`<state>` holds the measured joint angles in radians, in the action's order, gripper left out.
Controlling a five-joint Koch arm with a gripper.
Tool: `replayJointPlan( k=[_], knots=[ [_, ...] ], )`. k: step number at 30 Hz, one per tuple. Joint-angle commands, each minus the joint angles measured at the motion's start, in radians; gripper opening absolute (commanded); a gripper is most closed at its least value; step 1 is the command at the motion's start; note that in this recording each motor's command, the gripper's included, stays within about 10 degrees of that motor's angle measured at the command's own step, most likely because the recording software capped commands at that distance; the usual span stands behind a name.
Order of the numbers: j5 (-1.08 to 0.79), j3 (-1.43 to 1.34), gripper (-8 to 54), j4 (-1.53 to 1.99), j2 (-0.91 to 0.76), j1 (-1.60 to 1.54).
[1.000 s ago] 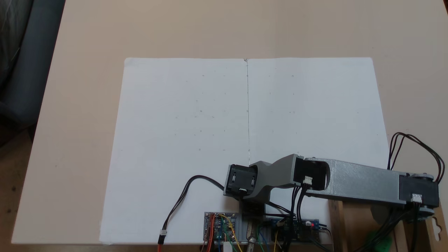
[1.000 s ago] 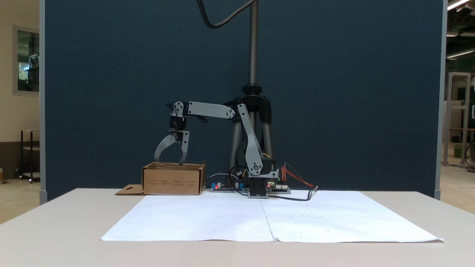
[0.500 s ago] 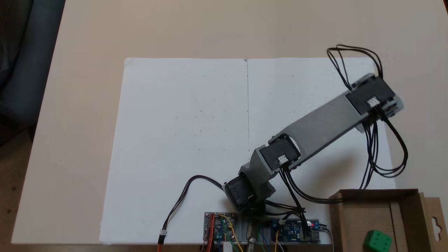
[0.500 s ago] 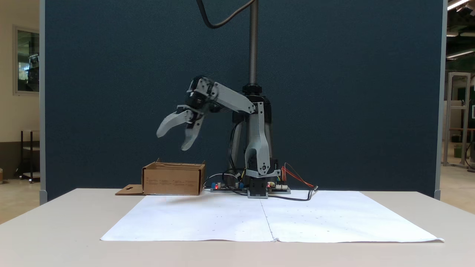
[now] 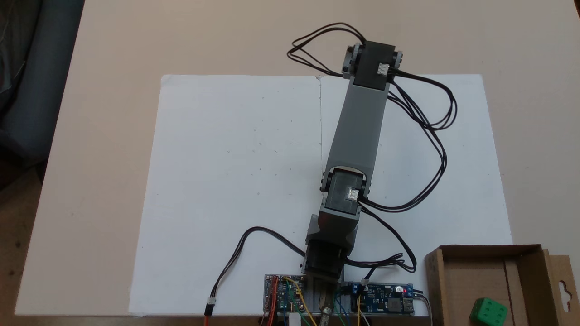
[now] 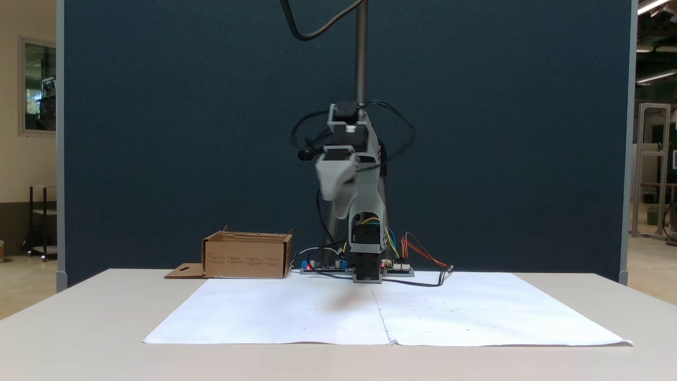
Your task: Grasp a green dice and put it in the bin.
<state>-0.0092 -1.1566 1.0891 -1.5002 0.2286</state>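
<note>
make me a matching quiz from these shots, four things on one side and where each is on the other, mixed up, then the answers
Things:
1. dice
2. bin
3. end effector
4. paper

Places:
A. raised above the paper, pointing mostly down toward the table
B. flat on the table
C. inside the bin
D. on the table beside the arm's base

Pairs: 1-C, 2-D, 3-A, 4-B

Glossy plastic dice (image 5: 487,311); matt cardboard bin (image 5: 471,271).
</note>
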Motion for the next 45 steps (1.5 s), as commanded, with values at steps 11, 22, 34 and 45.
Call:
replayJointPlan(
  k=[11,22,34,45],
  knots=[
    [0.018,-0.508,42.9,-0.619,-0.081,-0.173],
    [0.020,-0.773,44.6,-1.086,-0.201,-0.198],
    [-0.035,-1.123,43.0,-1.520,-0.250,-0.184],
    [-0.071,-1.509,43.1,-1.905,-0.362,-0.199]
  ],
)
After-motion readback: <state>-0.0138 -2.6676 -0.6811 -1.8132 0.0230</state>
